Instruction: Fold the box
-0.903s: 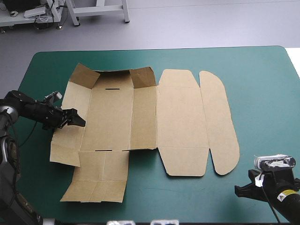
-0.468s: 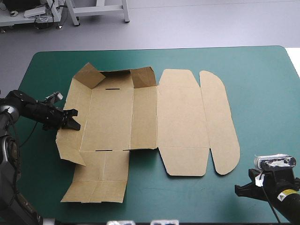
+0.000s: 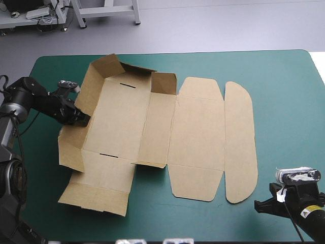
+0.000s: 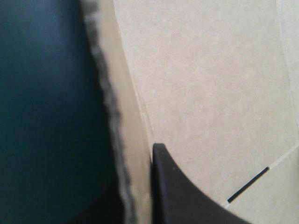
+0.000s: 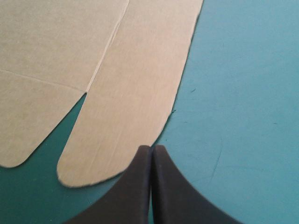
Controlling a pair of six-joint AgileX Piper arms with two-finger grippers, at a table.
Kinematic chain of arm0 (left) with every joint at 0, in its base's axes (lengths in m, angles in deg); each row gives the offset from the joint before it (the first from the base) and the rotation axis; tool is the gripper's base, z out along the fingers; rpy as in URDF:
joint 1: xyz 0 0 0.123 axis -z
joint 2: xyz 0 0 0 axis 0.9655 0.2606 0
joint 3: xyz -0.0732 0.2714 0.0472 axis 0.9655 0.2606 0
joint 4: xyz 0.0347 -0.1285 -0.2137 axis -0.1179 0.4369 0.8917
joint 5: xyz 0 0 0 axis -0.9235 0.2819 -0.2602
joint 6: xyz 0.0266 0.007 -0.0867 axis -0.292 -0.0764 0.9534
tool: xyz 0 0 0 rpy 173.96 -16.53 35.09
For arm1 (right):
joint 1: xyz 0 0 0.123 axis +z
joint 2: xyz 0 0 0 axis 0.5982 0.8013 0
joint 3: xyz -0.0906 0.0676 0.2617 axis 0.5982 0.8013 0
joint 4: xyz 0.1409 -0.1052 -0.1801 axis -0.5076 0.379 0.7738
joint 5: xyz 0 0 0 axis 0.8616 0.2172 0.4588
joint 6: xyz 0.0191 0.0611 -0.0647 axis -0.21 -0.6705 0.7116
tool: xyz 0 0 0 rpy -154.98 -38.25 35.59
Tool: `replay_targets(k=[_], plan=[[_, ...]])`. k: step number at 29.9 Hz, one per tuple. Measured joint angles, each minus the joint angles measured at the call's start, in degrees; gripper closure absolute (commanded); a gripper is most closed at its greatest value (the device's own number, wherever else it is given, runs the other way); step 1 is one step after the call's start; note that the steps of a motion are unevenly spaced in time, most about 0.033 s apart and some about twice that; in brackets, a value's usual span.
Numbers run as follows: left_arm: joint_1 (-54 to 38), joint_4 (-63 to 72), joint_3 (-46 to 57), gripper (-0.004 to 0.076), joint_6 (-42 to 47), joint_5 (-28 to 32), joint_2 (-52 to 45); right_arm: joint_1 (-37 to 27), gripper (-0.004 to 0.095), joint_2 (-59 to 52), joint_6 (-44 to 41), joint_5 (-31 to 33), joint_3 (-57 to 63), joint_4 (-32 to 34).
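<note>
Left claw [image 3: 82, 119] clamps the box [image 3: 127, 117] by its left wall, seemingly to stand that wall upright, while the right claw [image 5: 152, 149], closed and empty, idles at the counter's [image 3: 284, 127] near-right corner.

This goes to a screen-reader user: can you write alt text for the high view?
A brown box, a cut board sheet, lies on the teal-green table, left wall and far flaps raised, lid flat to the right. The left gripper grips the raised left wall; the right gripper sits apart at the table's near right corner.
</note>
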Motion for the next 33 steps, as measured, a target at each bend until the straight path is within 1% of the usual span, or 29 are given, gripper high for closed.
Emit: replay_targets(k=[7,14,18,21,26,33], plan=[[12.75,-9.09,-9.93,0.0733,-3.3,0.53,-2.14,0.0,0.0926,0.0,0.0,0.0,0.0,0.0],[25.65,-20.55,-20.12,0.0733,-6.42,6.09,-2.14,0.0,0.0926,0.0,0.0,0.0,0.0,0.0],[33.87,-27.46,-23.36,0.0733,-9.11,7.81,-2.14,0.0,0.0926,0.0,0.0,0.0,0.0,0.0],[40.26,-32.82,-23.88,0.0733,-9.72,7.97,-2.14,0.0,0.0926,0.0,0.0,0.0,0.0,-0.05],[47.65,-40.22,-23.88,0.0733,-6.2,8.66,-1.87,0.0,0.0926,0.0,0.0,0.0,0.0,-0.05],[52.78,-43.26,-23.88,0.0733,-0.63,7.97,-1.76,0.0,0.0926,0.0,0.0,0.0,0.0,-0.05]])
